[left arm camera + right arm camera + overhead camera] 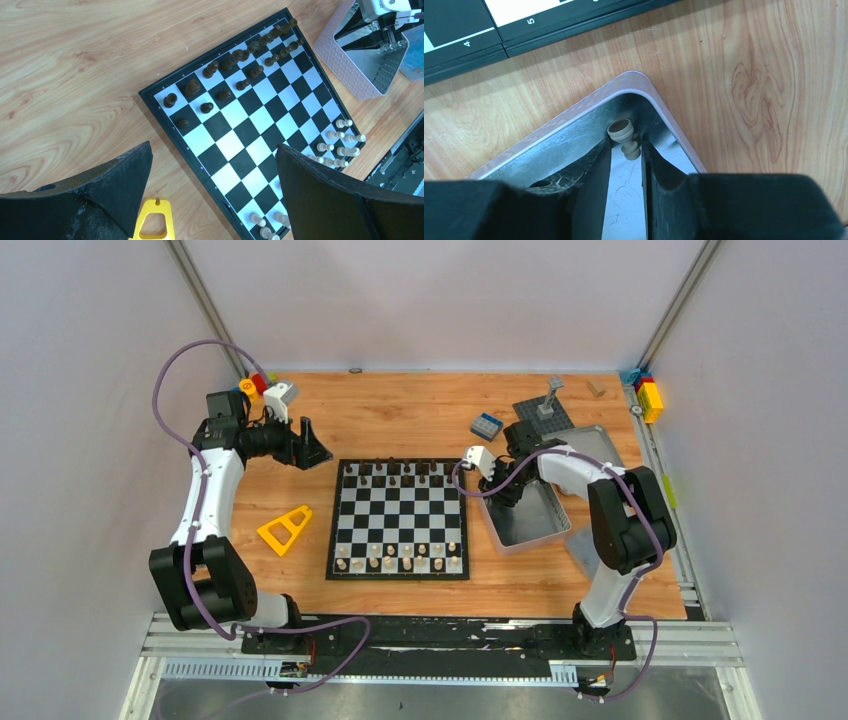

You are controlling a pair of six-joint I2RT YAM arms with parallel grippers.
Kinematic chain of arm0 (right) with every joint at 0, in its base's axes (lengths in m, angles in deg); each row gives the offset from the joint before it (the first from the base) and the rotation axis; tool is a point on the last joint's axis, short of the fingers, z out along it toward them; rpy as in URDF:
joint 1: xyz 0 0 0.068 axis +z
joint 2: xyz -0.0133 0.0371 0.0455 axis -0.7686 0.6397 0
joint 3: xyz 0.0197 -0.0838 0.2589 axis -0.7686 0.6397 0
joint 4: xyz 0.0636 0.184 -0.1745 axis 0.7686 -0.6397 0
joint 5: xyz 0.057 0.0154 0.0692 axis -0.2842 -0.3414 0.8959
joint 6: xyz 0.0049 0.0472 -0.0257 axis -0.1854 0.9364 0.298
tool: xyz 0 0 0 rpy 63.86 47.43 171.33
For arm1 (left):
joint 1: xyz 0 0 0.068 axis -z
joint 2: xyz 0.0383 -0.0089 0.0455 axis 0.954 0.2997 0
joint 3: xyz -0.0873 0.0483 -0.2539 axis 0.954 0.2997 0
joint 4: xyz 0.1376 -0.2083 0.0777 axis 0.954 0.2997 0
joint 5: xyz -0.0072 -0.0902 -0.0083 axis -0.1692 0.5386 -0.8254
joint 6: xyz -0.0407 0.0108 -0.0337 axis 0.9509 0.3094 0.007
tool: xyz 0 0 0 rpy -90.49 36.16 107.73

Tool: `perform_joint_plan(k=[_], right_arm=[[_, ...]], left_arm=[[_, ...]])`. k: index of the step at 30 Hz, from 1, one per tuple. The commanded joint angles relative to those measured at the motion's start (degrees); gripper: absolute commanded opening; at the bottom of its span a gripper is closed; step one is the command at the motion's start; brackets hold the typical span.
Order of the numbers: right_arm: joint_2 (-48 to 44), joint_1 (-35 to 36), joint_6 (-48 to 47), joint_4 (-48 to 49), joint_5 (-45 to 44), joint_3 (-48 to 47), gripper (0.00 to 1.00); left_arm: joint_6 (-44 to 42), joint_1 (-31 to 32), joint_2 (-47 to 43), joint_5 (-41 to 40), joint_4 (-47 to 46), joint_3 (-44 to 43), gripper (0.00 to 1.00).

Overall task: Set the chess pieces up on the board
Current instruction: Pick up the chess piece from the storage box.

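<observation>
Wooden table [420, 410]: chessboard [400, 520] centre, yellow frame [285, 530] left, metal tin [540, 525] right, grey studded plate [555, 422] behind.

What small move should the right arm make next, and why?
Probably close the right gripper, then lift it straight up out of the tin. Its jaws sit on either side of a pale chess piece lying in the tin's corner and do not yet pinch it. The pale rows on the board look incomplete.
</observation>
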Motion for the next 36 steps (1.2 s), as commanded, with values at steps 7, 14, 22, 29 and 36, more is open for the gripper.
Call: perform_joint_plan(k=[7,14,22,29,36], right_arm=[[-0.34,-0.41,-0.25,-1.49,-0.46,2.61,0.26],[-0.34,-0.58,0.04,-1.49,-0.69,3.03,0.18],[-1.65,-1.45,0.8,-1.8,-1.24,3.25,0.05],[-6.49,-1.86,2.54,-5.4,-0.74,1.8,0.0],[-11.42,-1.81,7.59,-12.19,8.35,-6.41,0.0]], left_arm=[[-1.19,0.1,0.0,1.26,-0.68,-1.81,1.0],[-1.08,0.06,0.13,1.43,-0.71,-1.83,1.0],[-1.05,0.09,-0.46,1.35,-1.54,-1.26,1.0],[-3.5,1.51,-3.73,3.63,-3.12,1.3,0.99],[-1.78,10.27,-5.59,5.37,-5.39,2.19,0.96]])
